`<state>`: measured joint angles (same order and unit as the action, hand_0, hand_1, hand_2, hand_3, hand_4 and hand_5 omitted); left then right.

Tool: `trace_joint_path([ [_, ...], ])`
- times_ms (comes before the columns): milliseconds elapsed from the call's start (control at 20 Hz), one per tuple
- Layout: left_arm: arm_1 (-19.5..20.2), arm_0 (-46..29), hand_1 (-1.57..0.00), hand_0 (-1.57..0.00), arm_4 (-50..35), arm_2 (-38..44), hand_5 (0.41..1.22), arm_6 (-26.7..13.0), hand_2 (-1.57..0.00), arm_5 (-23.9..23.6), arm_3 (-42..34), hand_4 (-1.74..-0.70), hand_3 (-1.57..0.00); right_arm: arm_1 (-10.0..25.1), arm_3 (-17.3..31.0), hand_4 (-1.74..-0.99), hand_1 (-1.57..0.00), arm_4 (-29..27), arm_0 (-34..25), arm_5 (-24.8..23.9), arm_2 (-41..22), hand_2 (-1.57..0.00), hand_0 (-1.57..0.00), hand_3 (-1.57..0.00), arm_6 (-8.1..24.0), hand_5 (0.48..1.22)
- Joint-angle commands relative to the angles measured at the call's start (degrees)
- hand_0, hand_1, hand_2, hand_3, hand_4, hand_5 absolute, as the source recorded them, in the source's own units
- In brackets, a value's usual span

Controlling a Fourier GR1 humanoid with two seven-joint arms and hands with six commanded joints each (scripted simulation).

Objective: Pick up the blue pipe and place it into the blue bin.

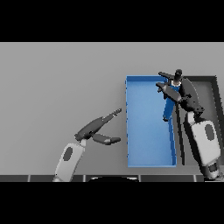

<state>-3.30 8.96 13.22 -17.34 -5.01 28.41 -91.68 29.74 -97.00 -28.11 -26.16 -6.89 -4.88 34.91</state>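
The blue pipe (169, 105) hangs upright over the blue bin (148, 131), pinched by the right hand (177, 89); the left hand (98, 127) rests spread at centre-left.

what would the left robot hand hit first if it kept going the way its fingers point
The left robot hand points up and to the right, toward the bin. Its upper finger tip is near the bin's left wall, so that wall would likely be met first, though height above the table is unclear from this view.
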Motion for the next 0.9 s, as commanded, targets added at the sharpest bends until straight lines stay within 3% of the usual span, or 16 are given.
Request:
trace_joint_path([
  [0, 0.19, -0.77, 0.0, 0.0, -0.16, -0.1, 0.425, 0.62, 0.0, 0.1, -0.38, -0.88, 0.0, 2.25, -0.54, -1.741, -1.57, -0.23, 1.21, -3.18, -2.87, -1.57, -1.57, -1.57, 0.01, 1.221],
  [100, 0.18, 0.31, 0.0, 0.0, -0.1, -0.02, 0.422, 0.01, 0.0, 0.19, -0.1, -0.89, 0.0, 5.31, -0.45, -1.741, -1.57, -1.58, 3.11, -8.92, -7.24, -1.57, -1.57, -1.52, 0.01, 1.221],
  [150, 0.14, 0.13, 0.0, 0.0, -0.34, -0.05, 0.42, -0.13, 0.0, 0.33, -0.38, -0.89, 0.0, 6.68, -0.08, -1.741, -1.57, -2.38, 3.1, -11.02, -9.35, -1.57, -1.57, -1.26, 0.01, 1.221],
  [350, 0.46, -0.53, 0.0, 0.0, -0.06, -0.47, 0.421, -0.34, 0.0, 0.41, -1.18, -0.88, 0.0, 13.46, 4.21, -1.741, -1.55, -6.36, 2.47, -18.48, -19.51, -1.57, -1.57, -0.85, -0.09, 1.221],
  [400, 0.48, -0.52, 0.0, 0.0, 0.53, -0.48, 0.421, -0.49, 0.0, -0.06, -0.91, -0.88, 0.0, 14.61, 5.66, -1.678, -1.34, -8.31, 1.03, -20.03, -22.84, -1.34, -1.46, -0.79, 0.0, 1.221],
  [450, 0.05, -0.8, 0.0, 0.0, 0.47, -0.88, 0.422, -0.58, 0.0, -0.09, -1.31, -0.88, 0.0, 16.58, 6.71, -1.592, -1.07, -10.81, -0.04, -22.06, -26.43, -1.07, -1.17, -0.63, 0.01, 1.221],
  [550, 0.02, -0.74, 0.0, 0.0, 0.52, -0.83, 0.425, -0.46, 0.0, -0.25, -1.4, -0.88, 0.0, 18.12, 7.51, -1.413, -0.68, -12.1, -1.05, -20.82, -28.32, -0.68, -0.75, -0.4, 0.04, 1.221],
  [650, 0.07, -0.44, 0.0, 0.0, 0.31, -0.54, 0.428, -0.92, 0.0, -0.2, -1.38, -0.88, 0.0, 19.93, 8.55, -1.275, -0.44, -13.47, -2.72, -18.55, -31.66, -0.44, -0.48, -0.26, 0.04, 1.186],
  [850, 0.3, -0.89, 0.0, 0.0, -0.39, -0.33, 0.428, -1.21, 0.0, 0.25, -2.06, -0.89, 0.0, 25.11, 10.64, -1.11, -0.18, -16.64, -9.06, -14.25, -42.89, -0.18, -0.2, -0.1, 0.03, 0.979],
])
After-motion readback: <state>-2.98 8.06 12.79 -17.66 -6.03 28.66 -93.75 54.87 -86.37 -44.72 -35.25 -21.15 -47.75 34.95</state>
